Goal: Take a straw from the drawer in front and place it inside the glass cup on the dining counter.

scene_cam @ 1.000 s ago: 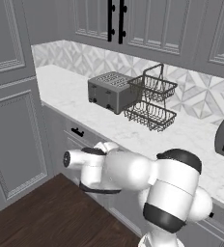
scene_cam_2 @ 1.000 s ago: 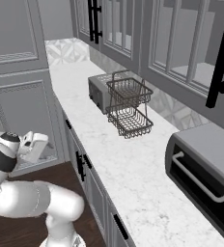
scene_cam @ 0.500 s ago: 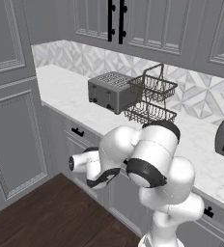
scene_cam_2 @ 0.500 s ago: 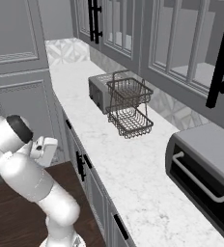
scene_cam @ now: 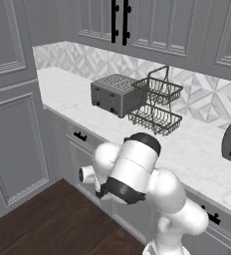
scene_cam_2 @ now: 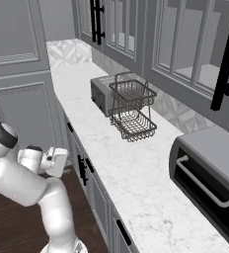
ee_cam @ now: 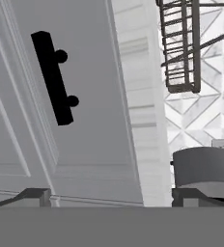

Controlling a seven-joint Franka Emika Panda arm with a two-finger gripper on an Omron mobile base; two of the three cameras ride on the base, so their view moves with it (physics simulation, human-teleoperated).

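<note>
My gripper (ee_cam: 114, 195) is open, its two fingertips spread wide and nothing between them. It points straight at the shut grey drawer (ee_cam: 92, 125), whose black bar handle (ee_cam: 53, 77) shows slanted just ahead of it. From the right base view my gripper (scene_cam_2: 61, 163) hangs low, a short way out from the cabinet fronts below the worktop. In the left base view my own arm (scene_cam: 135, 167) covers the hand. The straw is hidden. The glass cup and the dining counter are out of view.
A marble worktop (scene_cam: 197, 144) runs above the drawers and carries a toaster (scene_cam: 112, 93), a two-tier wire basket (scene_cam: 155, 104) and a toaster oven (scene_cam_2: 205, 173). A tall grey cabinet (scene_cam: 15, 124) stands to the left. Dark wood floor (scene_cam: 53, 224) lies below.
My arm has folded upward and swung in front of the cabinets, bringing the hand closer to the drawer fronts. The jaws have stayed open.
</note>
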